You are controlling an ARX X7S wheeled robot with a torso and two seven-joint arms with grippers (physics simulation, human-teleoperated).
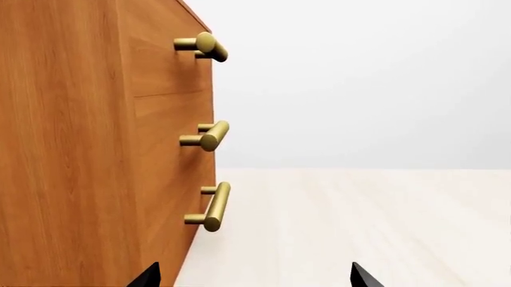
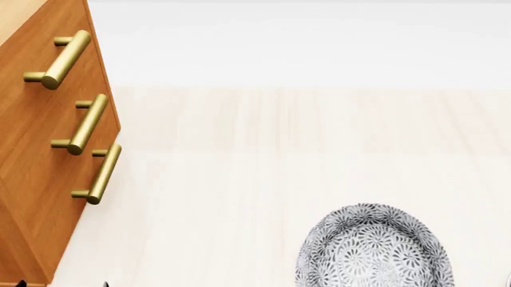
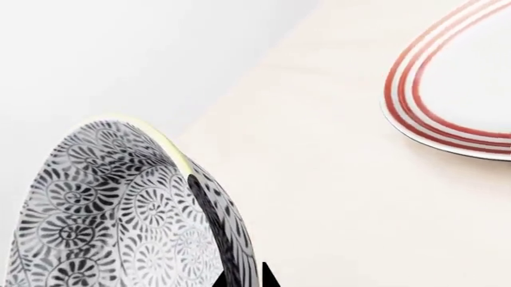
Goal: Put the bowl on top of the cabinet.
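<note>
While round and floral, the bowl (image 2: pixel 373 251) faces the wooden cabinet (image 2: pixel 36 161).

Left pincer (image 1: pixel 255 276): only two fingertips show in the left wrist view; each is a small, flat black wedge with a sharp point.
Left pincer fingertips (image 1: pixel 149 276): plain matte black, no markings, screws or cables in sight.
Left pincer in the head view (image 2: pixel 60 284): two tiny black specks at the picture's lower edge, too small to tell shape.
Right pincer (image 3: pixel 243 276): two slim black pointed tips at the lower edge of the right wrist view, the same dull black, unmarked.
Arms, torso, base: out of view in all three pictures.
</note>
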